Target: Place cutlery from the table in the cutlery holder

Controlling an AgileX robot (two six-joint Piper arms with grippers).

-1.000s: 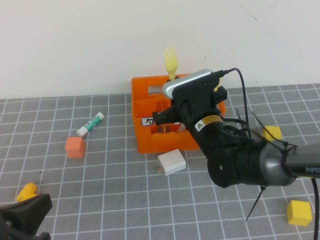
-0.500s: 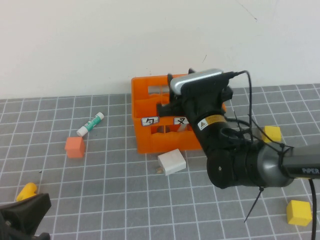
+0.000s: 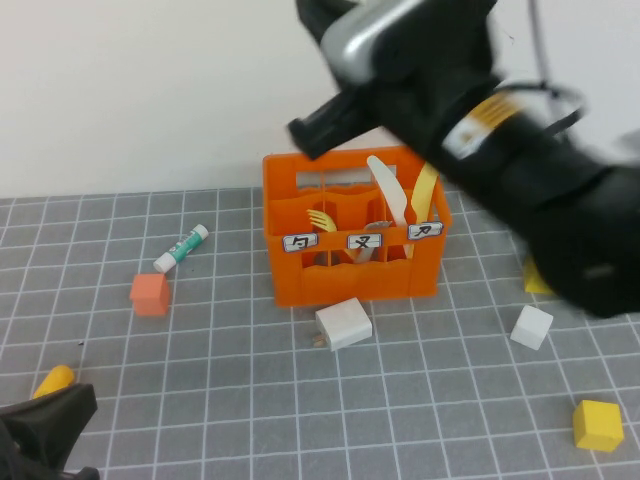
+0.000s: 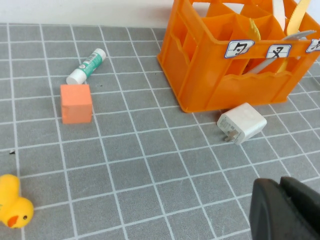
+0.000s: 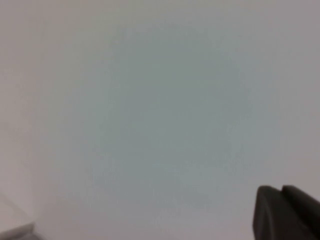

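Standing at the far edge of the table (image 3: pixel 250 400), against the pale wall, the orange cutlery holder (image 3: pixel 345 280) is seen with three white labels on its front. A pale yellow fork (image 3: pixel 321 222) is held in the compartment behind the middle label, tines up. A grey fork (image 4: pixel 280 42) is seen leaning in the middle compartment in the left wrist view. A white knife (image 3: pixel 388 192) and a yellow knife (image 3: pixel 424 192) are propped upright toward the holder's right end; their exact compartments cannot be told.

The right arm is raised high above the holder, its body blurred across the upper frame. The right gripper (image 5: pixel 285 212) is pointed at the blank wall, its jaws pressed together with nothing between them. Both forks lie well below and apart from those jaws, inside the holder.

The left gripper (image 4: pixel 285 210) is kept well above the near left corner of the table, far from the holder, jaws closed and empty.

In front of the holder a white charger (image 3: pixel 343 324) is laid; to the holder's left an orange block (image 3: pixel 150 293) and a white-and-green tube (image 3: pixel 181 248) are placed.
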